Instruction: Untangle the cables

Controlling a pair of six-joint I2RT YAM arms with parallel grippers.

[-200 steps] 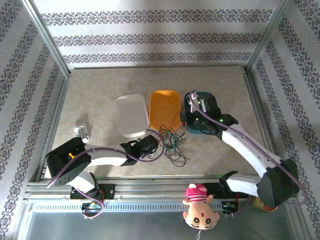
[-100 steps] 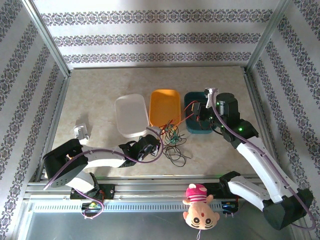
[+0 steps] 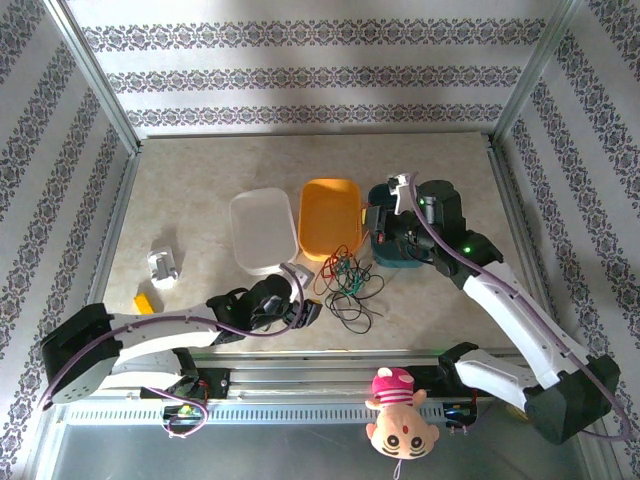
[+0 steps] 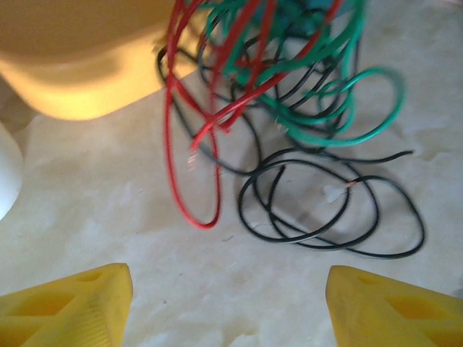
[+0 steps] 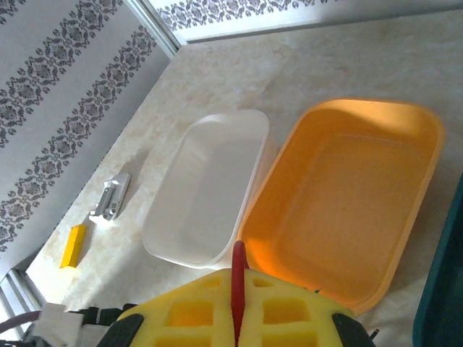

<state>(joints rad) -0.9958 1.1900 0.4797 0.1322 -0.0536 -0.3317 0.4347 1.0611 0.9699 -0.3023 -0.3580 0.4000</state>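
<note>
The cables lie in a red, green and black tangle on the table in front of the orange tray. In the left wrist view a red loop, green coils and black loops spread just ahead of my left gripper. It is open, with bare table between its yellow fingers. From above, the left gripper sits just left of the tangle. My right gripper is raised over the teal tray, shut on a red cable that runs down to the tangle.
A white tray, an orange tray and a teal tray stand side by side behind the tangle. A grey metal piece and a small yellow block lie at the left. A plush toy hangs on the front rail.
My left gripper, shut beside the tangle before, now stands open and has drawn back a little. The right gripper swung right with the red cable, then came partly back left.
</note>
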